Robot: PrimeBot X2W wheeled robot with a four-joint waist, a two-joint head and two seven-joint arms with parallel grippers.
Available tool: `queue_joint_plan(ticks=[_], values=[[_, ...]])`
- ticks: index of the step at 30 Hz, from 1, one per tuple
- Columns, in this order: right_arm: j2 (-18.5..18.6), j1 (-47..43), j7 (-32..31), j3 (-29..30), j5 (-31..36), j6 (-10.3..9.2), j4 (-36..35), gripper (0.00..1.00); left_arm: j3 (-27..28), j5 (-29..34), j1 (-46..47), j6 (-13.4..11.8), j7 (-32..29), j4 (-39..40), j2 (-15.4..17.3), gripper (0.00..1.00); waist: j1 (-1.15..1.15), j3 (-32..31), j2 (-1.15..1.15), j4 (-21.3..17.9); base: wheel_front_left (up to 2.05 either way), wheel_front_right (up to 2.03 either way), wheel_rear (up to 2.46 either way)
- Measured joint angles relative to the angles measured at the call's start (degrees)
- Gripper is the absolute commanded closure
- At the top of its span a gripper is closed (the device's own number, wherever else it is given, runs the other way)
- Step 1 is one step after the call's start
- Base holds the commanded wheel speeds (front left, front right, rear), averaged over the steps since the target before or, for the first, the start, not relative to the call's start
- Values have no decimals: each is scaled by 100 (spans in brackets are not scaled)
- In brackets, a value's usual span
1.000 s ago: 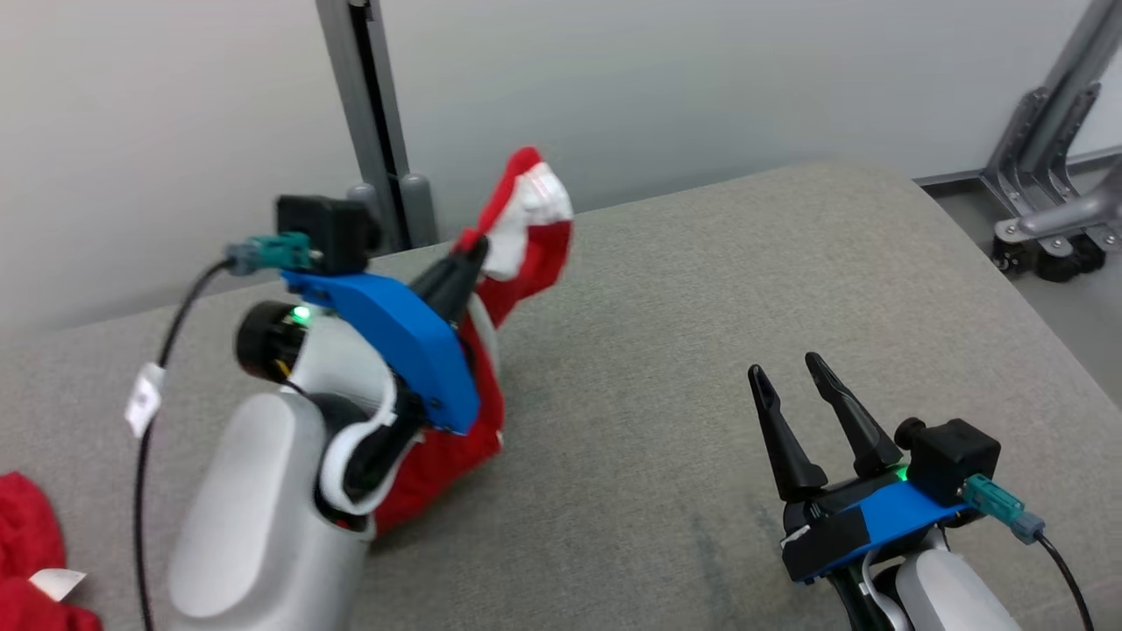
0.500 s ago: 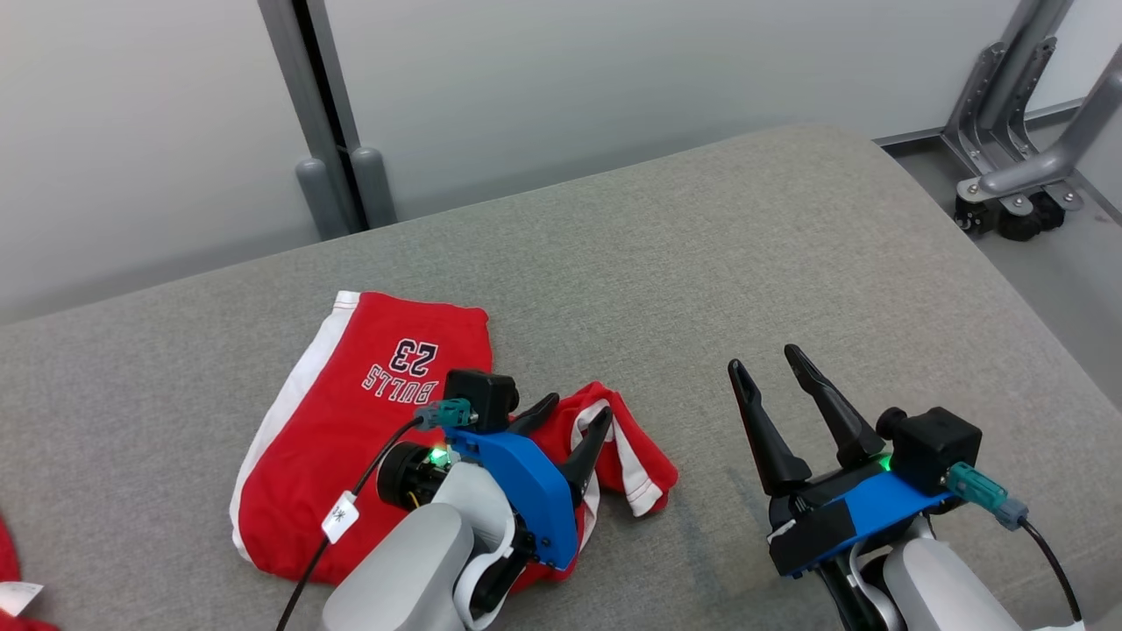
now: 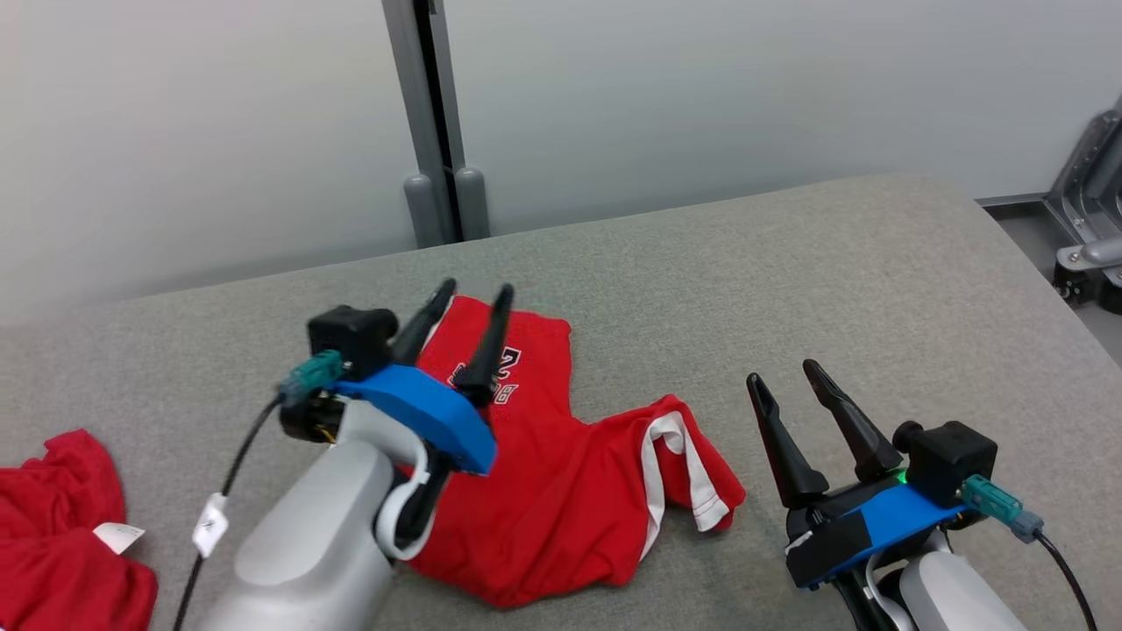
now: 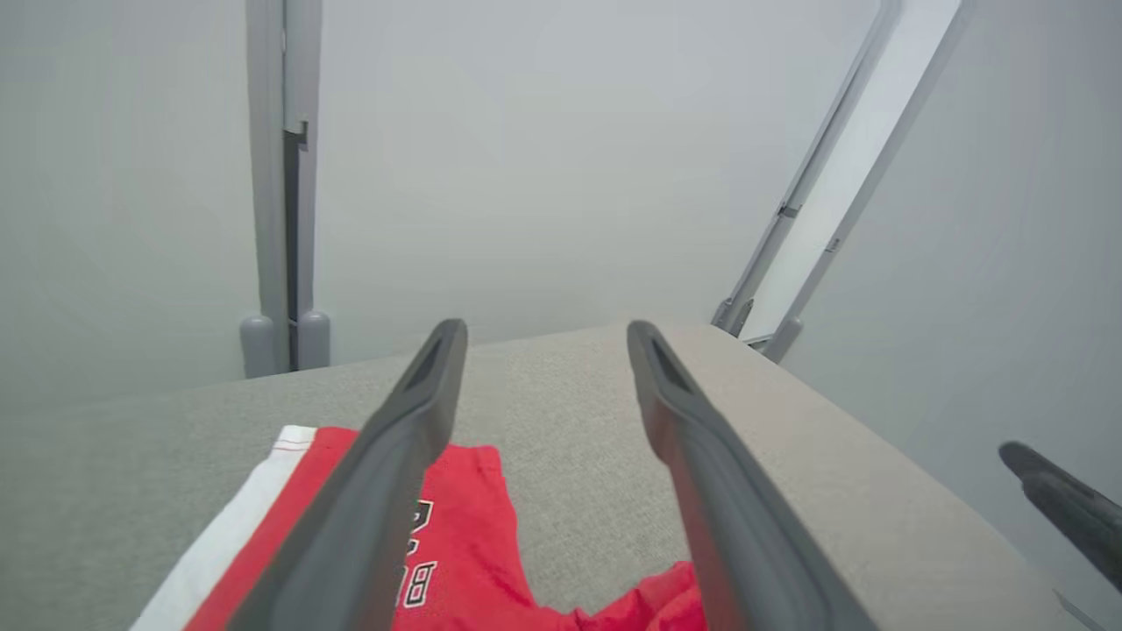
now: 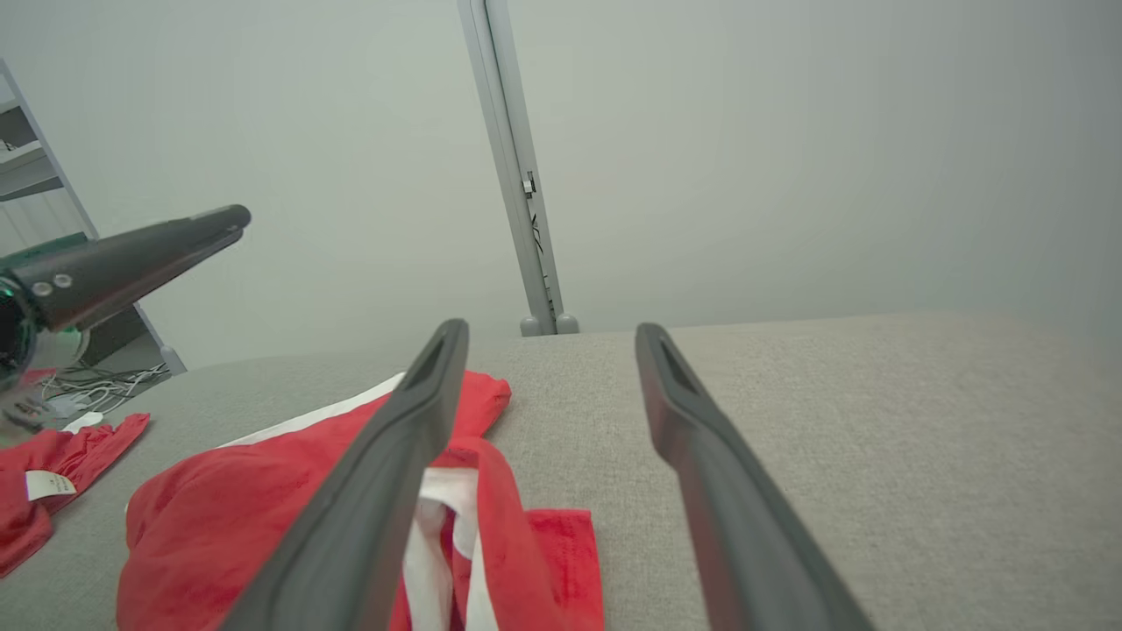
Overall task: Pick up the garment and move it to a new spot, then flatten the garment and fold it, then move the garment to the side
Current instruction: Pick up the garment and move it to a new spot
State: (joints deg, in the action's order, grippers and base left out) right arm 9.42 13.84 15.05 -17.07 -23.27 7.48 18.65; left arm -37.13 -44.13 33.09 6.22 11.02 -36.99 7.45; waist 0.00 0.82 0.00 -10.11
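The garment [image 3: 561,491], red shorts with white side stripes and printed lettering, lies partly crumpled on the grey padded table [image 3: 833,263]. My left gripper [image 3: 476,289] hovers open above its far left part, with nothing between the fingers. One leg is bunched and folded over at the right, close to my right gripper [image 3: 782,372], which stands open and empty beside it. In the left wrist view the garment [image 4: 465,535] lies below the open left gripper [image 4: 545,329]. In the right wrist view the garment [image 5: 263,508] lies under and left of the open right gripper [image 5: 550,329].
A second red cloth [image 3: 61,526] with a white tag lies at the table's near left. A grey post [image 3: 434,131] stands behind the table, and a metal frame [image 3: 1087,219] stands past its rounded right edge. The table's far right part is bare.
The left gripper has opened and let the garment go; the garment, lifted a second ago, now lies on the table. The left gripper has risen above it. The head camera has also shifted.
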Motion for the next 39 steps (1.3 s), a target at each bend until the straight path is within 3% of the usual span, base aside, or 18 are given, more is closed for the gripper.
queue_joint_plan(ticks=[4,11,19,25,30,39], values=[[14,-27,-1,45,35,0,-24,0,372,27,-188,-367,229,397,449,0,0,-36,0,161,0,0,0],[36,-62,0,113,55,1,-78,0,976,207,-1105,-1021,386,1301,925,0,0,-65,0,302,0,0,0],[48,-151,-1,350,122,0,-229,0,2138,961,-2305,-1452,398,2376,871,0,0,-23,0,298,0,0,0],[1,-323,-1,590,197,1,-350,0,2682,1712,-3027,-1339,397,2885,492,0,0,73,0,296,0,0,0],[-13,-353,-1,650,227,0,-408,0,2927,2184,-3540,-1065,397,3000,156,0,0,141,0,303,0,0,0],[34,-299,-1,619,283,1,-430,0,3233,2531,-3429,-617,398,2747,-157,0,0,113,0,415,0,0,0]])
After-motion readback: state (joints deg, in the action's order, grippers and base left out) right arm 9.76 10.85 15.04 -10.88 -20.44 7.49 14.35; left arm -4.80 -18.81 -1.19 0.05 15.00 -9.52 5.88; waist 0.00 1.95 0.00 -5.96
